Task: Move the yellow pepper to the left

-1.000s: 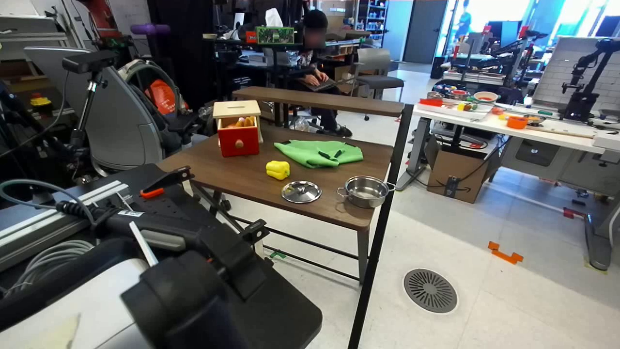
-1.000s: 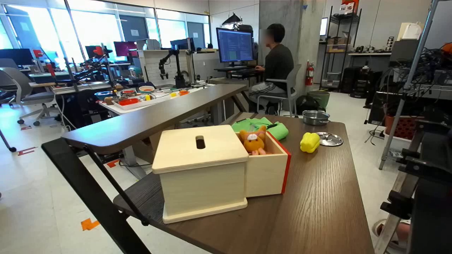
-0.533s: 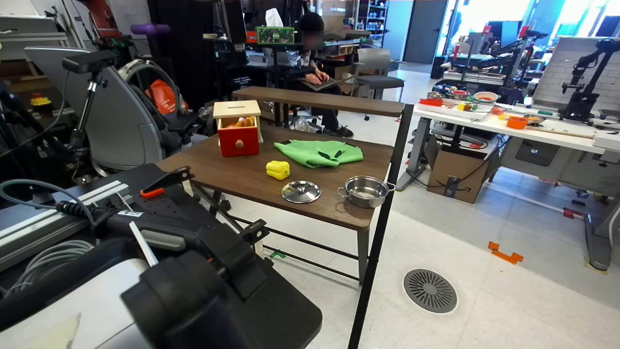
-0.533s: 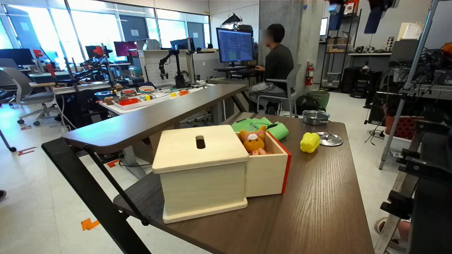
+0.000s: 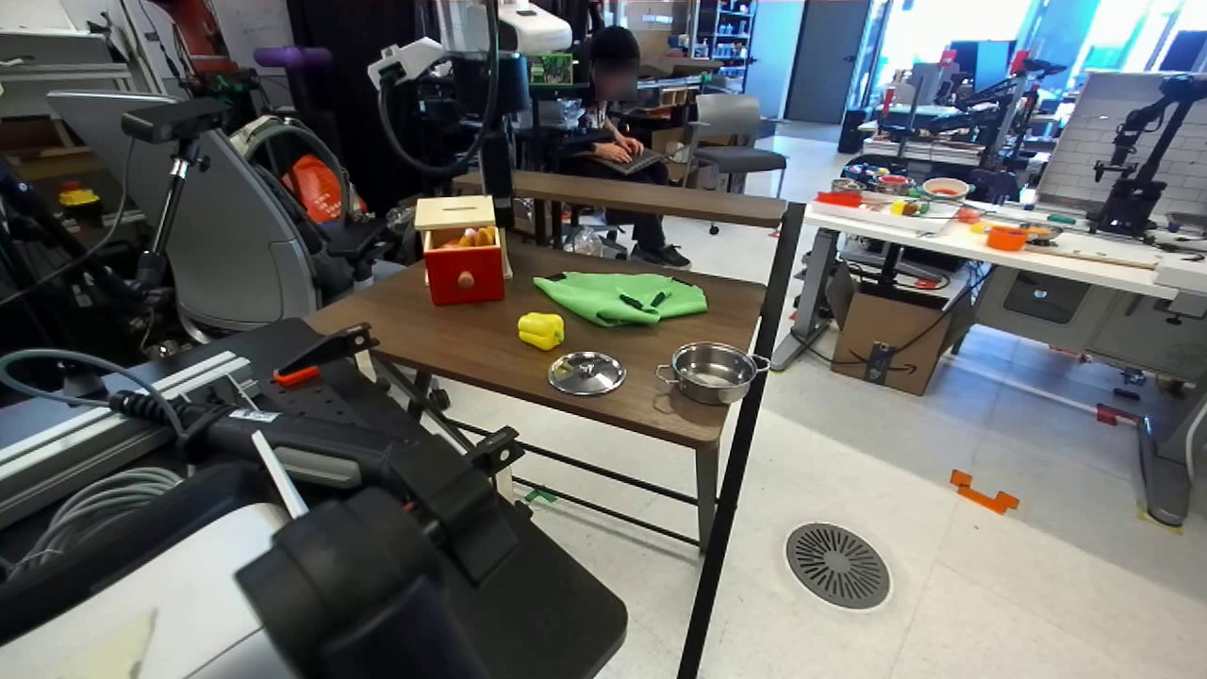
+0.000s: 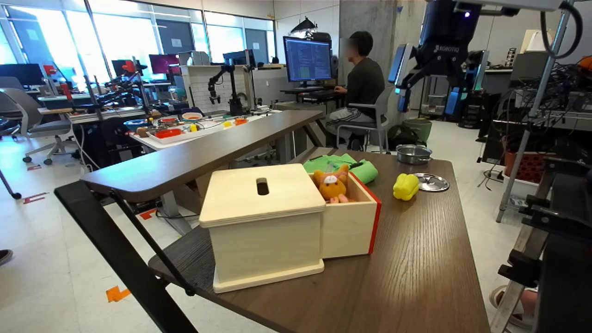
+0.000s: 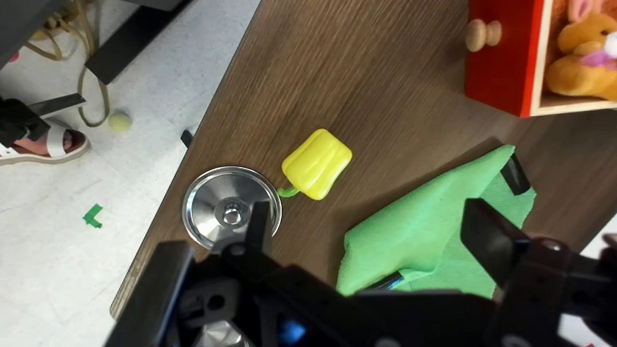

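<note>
In an exterior view you have the yellow pepper point(image 5: 541, 331) resting on the brown table point(image 5: 424, 330), not far from its near edge, with the metal lid point(image 5: 586, 373) just beside it and closer to that edge. The metal pot point(image 5: 712, 375) sits by the corner. Behind the pepper, a band of wood parts it from the green cloth point(image 5: 603, 297); more wood runs to the picture's left, in front of the open red-fronted drawer point(image 5: 467, 278) of the wooden box point(image 5: 457, 210). Your arm point(image 5: 500, 80) hangs at the top.

In an exterior view your gripper point(image 6: 428, 99) hangs well above the table, its two fingers point(image 6: 403, 101) spread wide. From the pepper toward the camera you get a long run of tabletop, bounded by the box and the table's long edge. A raised shelf point(image 6: 208, 150) follows the opposite side.

In the wrist view one finger overlaps the lid, the other the cloth. The pepper lies ahead, its stem point(image 7: 288, 193) at the lid's rim; whether they touch, you cannot tell. Only a thin strip of wood separates lid and edge. Beyond the pepper, wood opens between that edge and the drawer's knob point(image 7: 483, 35).
</note>
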Tool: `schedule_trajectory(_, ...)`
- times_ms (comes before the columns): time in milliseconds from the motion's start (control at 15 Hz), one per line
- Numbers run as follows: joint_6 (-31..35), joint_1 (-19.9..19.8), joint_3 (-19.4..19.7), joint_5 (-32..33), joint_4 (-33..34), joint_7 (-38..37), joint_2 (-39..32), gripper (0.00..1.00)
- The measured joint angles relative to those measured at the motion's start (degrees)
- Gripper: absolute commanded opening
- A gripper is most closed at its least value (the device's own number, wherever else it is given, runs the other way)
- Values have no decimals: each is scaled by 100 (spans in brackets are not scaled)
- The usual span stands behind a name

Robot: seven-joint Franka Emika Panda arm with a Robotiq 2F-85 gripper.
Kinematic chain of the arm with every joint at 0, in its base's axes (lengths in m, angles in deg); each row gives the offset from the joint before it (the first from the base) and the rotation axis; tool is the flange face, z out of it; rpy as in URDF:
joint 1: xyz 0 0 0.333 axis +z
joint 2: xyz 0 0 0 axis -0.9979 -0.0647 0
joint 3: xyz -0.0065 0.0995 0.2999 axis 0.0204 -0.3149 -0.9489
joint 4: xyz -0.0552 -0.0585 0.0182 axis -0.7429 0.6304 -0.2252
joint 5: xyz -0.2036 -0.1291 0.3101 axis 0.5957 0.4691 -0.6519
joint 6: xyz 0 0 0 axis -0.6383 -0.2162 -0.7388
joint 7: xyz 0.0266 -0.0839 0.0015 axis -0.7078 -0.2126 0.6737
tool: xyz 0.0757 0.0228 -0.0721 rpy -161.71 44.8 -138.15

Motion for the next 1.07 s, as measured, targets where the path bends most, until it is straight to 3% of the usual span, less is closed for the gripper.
schedule_trajectory(733, 925, 182, 70, -1147, 460, 87, -1521, 100)
schedule_trajectory(1067, 926, 401, 522, -1158, 623, -80, -1990, 100)
